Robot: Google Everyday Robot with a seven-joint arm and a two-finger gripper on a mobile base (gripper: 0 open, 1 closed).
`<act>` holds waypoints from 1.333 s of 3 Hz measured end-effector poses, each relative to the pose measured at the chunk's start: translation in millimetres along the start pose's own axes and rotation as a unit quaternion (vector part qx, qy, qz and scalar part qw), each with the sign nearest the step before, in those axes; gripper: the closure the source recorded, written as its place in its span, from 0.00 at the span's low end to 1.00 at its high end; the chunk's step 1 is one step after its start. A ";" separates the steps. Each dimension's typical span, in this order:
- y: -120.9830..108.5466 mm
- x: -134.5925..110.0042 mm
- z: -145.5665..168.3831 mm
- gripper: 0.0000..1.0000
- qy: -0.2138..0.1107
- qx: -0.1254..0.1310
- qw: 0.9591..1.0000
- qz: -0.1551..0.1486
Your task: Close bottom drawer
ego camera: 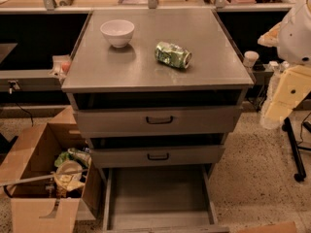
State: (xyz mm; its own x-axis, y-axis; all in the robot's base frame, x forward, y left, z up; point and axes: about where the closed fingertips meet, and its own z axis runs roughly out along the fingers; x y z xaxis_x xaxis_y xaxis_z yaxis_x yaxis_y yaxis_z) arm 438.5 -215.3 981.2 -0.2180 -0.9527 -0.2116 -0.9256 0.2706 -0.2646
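On the left you have a cardboard box [29,164] just beside the cabinet [146,69]. The bottom drawer [158,195] stands pulled far out toward the near side. At the right, the gripper [287,97] hangs apart from the cabinet, and it is open.

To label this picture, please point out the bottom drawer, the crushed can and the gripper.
bottom drawer [158,195]: camera view, bare tray floor, pulled out.
crushed green can [173,54]: camera view, its side, on the cabinet [121,67].
gripper [276,111]: camera view, lower tip, right of the cabinet.

Wht bowl [117,32] & crushed can [173,55] on cabinet top [146,74]; cardboard box [34,152] on floor.
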 end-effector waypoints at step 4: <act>60.6 32.0 105.3 0.00 0.044 -0.149 0.988 -0.018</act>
State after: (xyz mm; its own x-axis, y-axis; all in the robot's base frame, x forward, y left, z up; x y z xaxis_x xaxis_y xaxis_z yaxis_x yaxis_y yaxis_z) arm 408.0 -214.8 859.4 -0.1981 -0.9727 -0.1205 -0.9802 0.1970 0.0207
